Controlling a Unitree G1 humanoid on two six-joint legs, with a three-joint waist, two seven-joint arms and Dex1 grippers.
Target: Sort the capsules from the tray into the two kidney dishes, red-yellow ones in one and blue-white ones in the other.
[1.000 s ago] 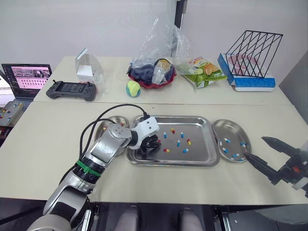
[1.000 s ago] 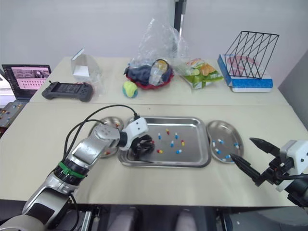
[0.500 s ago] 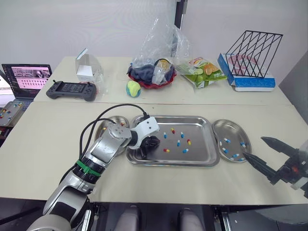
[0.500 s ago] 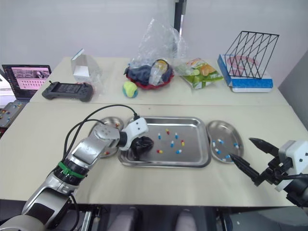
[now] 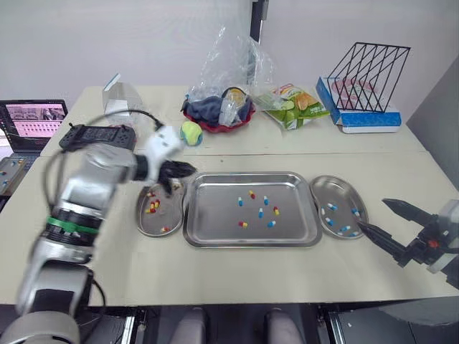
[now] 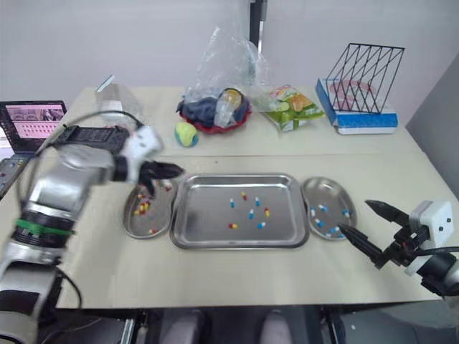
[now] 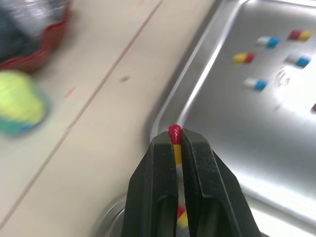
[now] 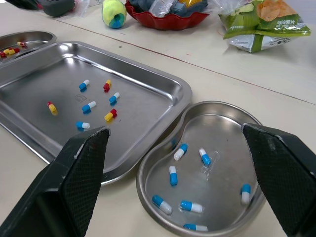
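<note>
Swinging away from where it was working a second ago, the left gripper (image 5: pixel 174 172) is now hanging over the left kidney dish (image 5: pixel 171 215), just beside the tray (image 5: pixel 215 215). In the left eye view, a handful of mixed capsules (image 5: pixel 259 212) are lying loose mid-tray, red-yellow ones (image 5: pixel 152 206) are sitting in the left dish, and the right gripper (image 5: pixel 371 213) is hovering with its fingers spread wide, near the right kidney dish (image 5: pixel 337 190).

In the left wrist view, the jaws are pinching a red-yellow capsule (image 7: pixel 175 134) at their very tips, with the tray's corner and bare table lying beyond them.

In the right wrist view, blue-white capsules (image 8: pixel 180 151) are resting in the right dish between the parted fingers.

With so shallow a grip, the capsule is likely at risk of popping out sideways. Letting go this close to the tray's edge could send it onto the table or back into the tray.

Against the earlier frames, the left arm is standing off the tray, the right gripper is posed much as before, and the whole picture is sitting shifted, so the camera itself has moved.
</note>
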